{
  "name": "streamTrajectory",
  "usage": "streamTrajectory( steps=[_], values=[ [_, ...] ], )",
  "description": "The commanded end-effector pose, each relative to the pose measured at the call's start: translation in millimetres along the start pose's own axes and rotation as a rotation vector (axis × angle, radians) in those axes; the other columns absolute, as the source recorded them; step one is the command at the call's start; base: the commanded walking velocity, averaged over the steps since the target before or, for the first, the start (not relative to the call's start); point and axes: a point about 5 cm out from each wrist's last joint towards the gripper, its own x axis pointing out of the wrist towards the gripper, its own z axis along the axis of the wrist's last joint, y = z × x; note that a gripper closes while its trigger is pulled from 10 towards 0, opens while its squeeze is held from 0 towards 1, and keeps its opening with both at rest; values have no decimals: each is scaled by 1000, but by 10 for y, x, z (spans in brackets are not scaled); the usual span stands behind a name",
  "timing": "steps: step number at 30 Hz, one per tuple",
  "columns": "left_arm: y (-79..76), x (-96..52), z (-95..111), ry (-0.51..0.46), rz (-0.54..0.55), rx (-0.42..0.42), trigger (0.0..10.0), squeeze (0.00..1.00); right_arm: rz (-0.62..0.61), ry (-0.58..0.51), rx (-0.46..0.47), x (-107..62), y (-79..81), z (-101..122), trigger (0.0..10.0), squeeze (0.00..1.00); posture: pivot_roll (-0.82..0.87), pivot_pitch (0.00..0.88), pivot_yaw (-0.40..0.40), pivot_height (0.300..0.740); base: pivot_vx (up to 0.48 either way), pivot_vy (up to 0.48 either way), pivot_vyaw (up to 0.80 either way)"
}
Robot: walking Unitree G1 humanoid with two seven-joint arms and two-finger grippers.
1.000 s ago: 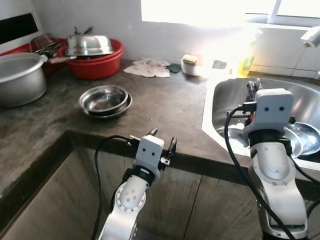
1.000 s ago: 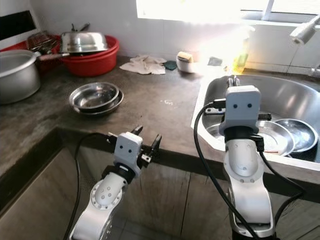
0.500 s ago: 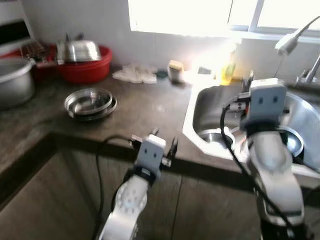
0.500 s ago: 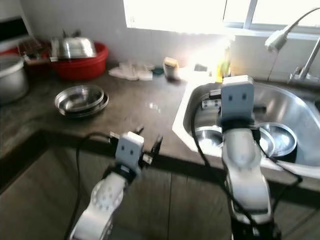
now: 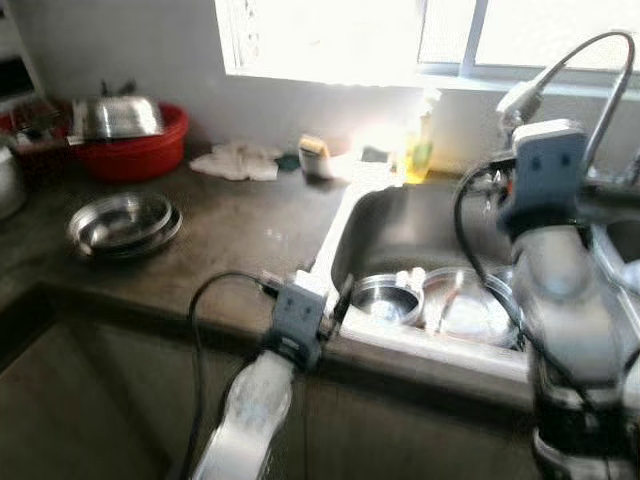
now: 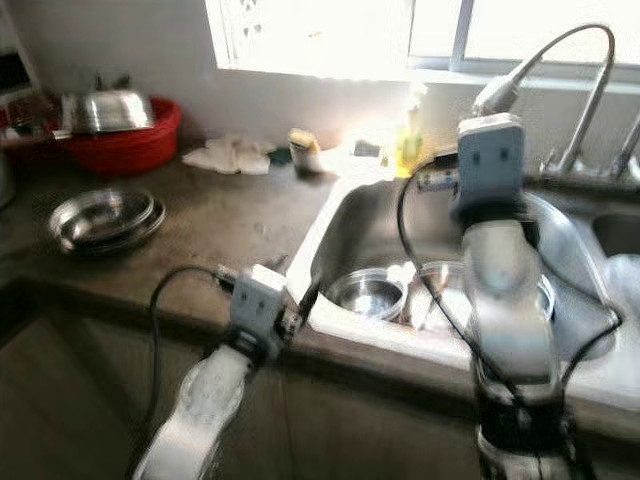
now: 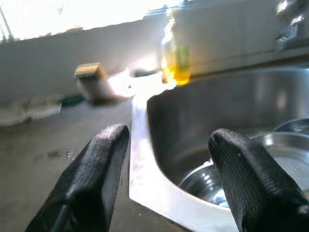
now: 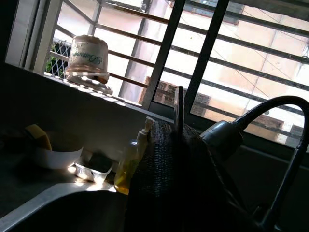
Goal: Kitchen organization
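Steel bowls [image 5: 388, 298] lie in the sink [image 5: 400, 225], at least two of them side by side on its floor, which suits dishes waiting to be washed or lifted out; how many are stacked there is hard to tell through the blur. More steel bowls [image 5: 120, 219], nested, sit on the dark tabletop [image 5: 235, 235] well to the left, and behind them a red basin [image 5: 130, 155] carries an upturned metal pot [image 5: 118, 115], probably left to drain.

By the window a dish-soap bottle [image 5: 420, 140] and a small sponge holder [image 5: 314, 157] stand at the sink's back edge, near the gooseneck tap [image 5: 560, 75], within reach of anyone washing. A crumpled cloth [image 5: 232, 162] lies on the tabletop between the basin and the sponge holder.

The left end effector [image 7: 166, 179] hangs released at the sink's front corner, fingers spread wide and grasping nothing, aimed along the rim toward the bowls inside. The right end effector [image 8: 178, 159] is raised high over the sink, pointing toward the tap and window; its fingers appear pressed together with a thin, flat object between them. I judge the robot is squaring up to the sink, with the bowls there as the likely next pick.
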Motion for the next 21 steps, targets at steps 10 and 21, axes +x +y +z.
streamTrajectory(
  steps=[10, 21],
  values=[
    [-64, -15, 36, -6, -14, -14, 10000, 0, 151, 293, -84, 188, -58, -410, 10000, 0, 169, 17, -55, 740, 0, 0, 0],
    [-105, -114, 45, 9, -12, -23, 10000, 0, 305, 518, -194, 273, 42, -900, 10000, 0, 200, 48, -75, 740, 0, 0, 0]
  ],
)
